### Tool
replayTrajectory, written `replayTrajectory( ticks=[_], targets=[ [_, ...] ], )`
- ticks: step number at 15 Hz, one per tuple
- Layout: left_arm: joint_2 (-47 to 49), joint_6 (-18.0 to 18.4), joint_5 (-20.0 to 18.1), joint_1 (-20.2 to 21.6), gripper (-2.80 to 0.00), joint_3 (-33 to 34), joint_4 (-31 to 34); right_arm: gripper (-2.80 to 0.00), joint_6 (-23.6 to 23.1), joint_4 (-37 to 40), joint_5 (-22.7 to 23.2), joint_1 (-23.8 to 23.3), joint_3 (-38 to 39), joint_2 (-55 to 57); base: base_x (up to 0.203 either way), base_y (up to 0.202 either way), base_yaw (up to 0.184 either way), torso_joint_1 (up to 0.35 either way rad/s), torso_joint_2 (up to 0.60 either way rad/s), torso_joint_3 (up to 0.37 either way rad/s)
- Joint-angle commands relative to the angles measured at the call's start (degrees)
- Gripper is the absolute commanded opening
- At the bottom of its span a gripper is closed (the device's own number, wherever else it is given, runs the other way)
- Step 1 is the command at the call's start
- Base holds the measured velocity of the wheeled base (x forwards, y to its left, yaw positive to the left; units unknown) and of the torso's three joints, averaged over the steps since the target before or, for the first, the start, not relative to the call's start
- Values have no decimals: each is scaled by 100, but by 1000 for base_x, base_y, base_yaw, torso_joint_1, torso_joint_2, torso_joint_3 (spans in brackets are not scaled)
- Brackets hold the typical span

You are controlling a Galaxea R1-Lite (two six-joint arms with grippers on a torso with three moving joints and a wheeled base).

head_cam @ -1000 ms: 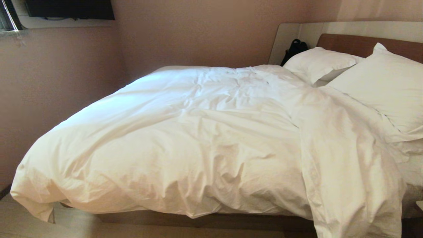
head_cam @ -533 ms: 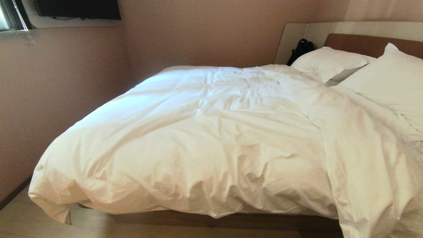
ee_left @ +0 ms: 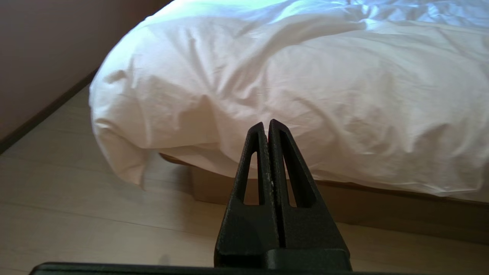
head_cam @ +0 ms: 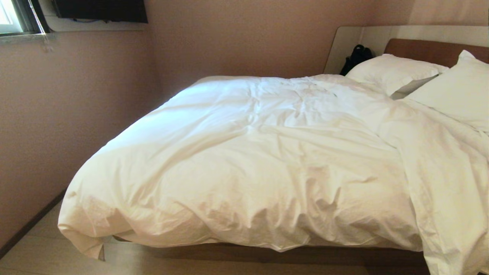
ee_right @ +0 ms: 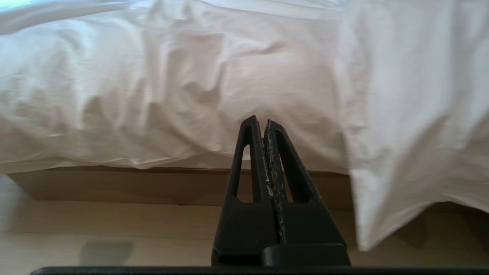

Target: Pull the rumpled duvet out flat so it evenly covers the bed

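I can read no text, label, brand, number or sign anywhere in front of me.
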Motion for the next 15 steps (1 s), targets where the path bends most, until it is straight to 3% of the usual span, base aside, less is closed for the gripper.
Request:
replayTrajectory(
  ticks=[1,15],
  targets=[
    [0,-7,4,0,-280,0,-2,-280,2,5,3,0,1,-2,0,190,-2,5,2,7],
    [0,-7,4,0,-280,0,-2,-280,2,5,3,0,1,-2,0,194,0,2,2,2]
  ],
)
